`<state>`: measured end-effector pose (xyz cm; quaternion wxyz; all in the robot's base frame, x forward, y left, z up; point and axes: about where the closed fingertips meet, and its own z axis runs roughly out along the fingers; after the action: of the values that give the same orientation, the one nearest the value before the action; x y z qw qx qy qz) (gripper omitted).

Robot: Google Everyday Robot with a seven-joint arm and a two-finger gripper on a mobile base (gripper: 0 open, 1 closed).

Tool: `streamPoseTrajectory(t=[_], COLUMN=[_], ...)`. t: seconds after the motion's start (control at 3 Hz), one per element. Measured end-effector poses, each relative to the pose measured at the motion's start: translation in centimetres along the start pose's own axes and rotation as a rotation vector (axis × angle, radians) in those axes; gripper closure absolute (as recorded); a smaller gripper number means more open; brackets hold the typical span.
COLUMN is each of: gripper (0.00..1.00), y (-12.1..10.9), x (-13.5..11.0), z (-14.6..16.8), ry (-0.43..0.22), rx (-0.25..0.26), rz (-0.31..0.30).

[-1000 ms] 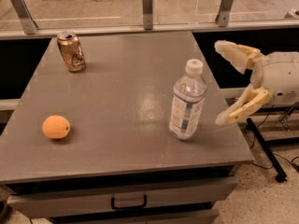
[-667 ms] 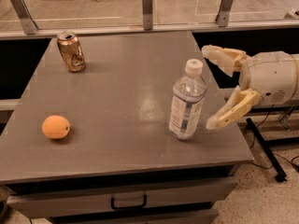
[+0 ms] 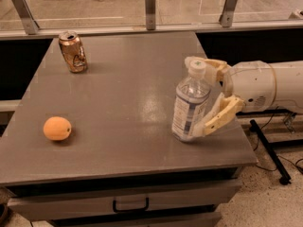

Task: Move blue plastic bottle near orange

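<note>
The blue plastic bottle (image 3: 189,109) stands upright near the table's right front edge, with a white cap and a white-and-blue label. The orange (image 3: 57,128) lies at the table's front left, far from the bottle. My gripper (image 3: 197,96) reaches in from the right with its cream fingers on either side of the bottle. One finger (image 3: 204,64) is behind the cap and the other (image 3: 218,118) is in front of the bottle's lower body. The jaws stand open around the bottle, close to it.
A dented gold can (image 3: 73,51) stands at the back left of the grey table (image 3: 128,93). A glass railing runs behind the table. A drawer with a handle (image 3: 130,205) is under the front edge. A black stand leg lies on the floor at right.
My gripper has moved left from beside the bottle until its fingers straddle it. The bottle, the orange and the can have not moved.
</note>
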<state>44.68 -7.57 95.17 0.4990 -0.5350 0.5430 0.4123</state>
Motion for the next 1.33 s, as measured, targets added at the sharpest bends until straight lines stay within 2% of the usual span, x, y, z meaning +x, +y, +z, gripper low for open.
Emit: streamPoseTrajectory(t=[0.33,1.0,1.33], gripper=[0.18,0.65,0.88], y=[0.1,0.2,-0.5], x=[-0.1,-0.4,-2.7], z=[0.1,0.6,1.1], ry=[0.001,0.004,-0.025], rx=[-0.002,-0.01,0.002], rz=[-0.002,-0.006,-0.108])
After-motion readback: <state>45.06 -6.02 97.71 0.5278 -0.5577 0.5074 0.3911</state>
